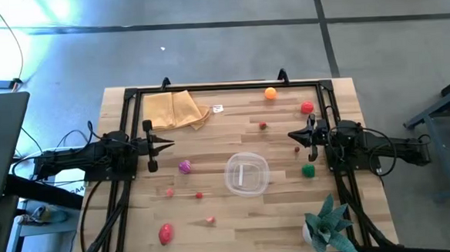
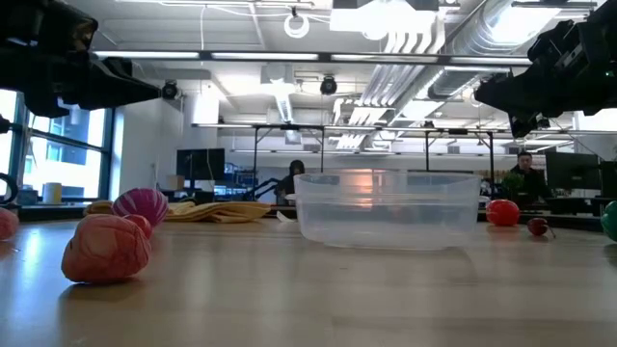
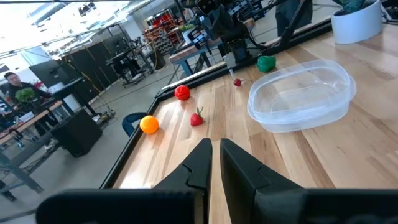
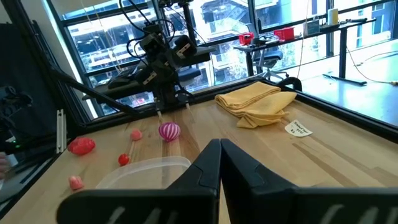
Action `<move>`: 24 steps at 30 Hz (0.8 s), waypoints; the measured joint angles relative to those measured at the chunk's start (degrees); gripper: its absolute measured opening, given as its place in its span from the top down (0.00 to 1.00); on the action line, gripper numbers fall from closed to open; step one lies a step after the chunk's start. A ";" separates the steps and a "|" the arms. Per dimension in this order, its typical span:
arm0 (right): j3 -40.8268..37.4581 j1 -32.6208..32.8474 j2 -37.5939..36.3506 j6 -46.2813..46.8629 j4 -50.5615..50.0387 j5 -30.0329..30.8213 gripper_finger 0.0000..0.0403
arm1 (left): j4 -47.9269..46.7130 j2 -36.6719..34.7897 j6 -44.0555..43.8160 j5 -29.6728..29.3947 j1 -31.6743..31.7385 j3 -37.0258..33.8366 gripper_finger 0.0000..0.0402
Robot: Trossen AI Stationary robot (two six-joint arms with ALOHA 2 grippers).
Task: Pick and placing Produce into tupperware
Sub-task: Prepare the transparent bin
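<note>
The clear round tub (image 1: 247,173) stands on the table's middle, also shown in the low view (image 2: 388,207). Toy produce lies scattered on the wood around it: an orange one (image 1: 270,93), a red one (image 1: 307,107), a small strawberry (image 1: 263,125) and a green one (image 1: 309,170) toward the right; a magenta one (image 1: 185,167), a big red one (image 1: 166,234) and small pink and red ones (image 1: 199,194) toward the left. My left gripper (image 1: 172,143) hovers shut left of the tub, above the table. My right gripper (image 1: 291,136) hovers shut to the tub's right.
A tan folded cloth (image 1: 176,111) lies at the far left, with a small white tag (image 1: 218,108) beside it. A spiky green potted plant (image 1: 328,222) stands at the near right corner. A black frame (image 1: 207,87) borders the table. Bare wood lies near the tub.
</note>
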 joint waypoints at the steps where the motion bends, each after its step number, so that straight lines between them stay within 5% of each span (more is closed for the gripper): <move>1: 0.00 0.02 0.00 0.00 0.03 0.18 1.00 | 0.34 0.00 -0.93 0.01 -0.02 -0.01 0.94; 9: 0.00 0.00 -0.01 4.66 0.20 1.09 1.00 | 8.54 -0.03 -2.71 -0.47 0.01 -0.03 0.94; 24: 0.00 0.02 0.00 4.55 1.67 1.11 1.00 | 9.17 0.00 -5.98 2.25 0.01 0.36 0.94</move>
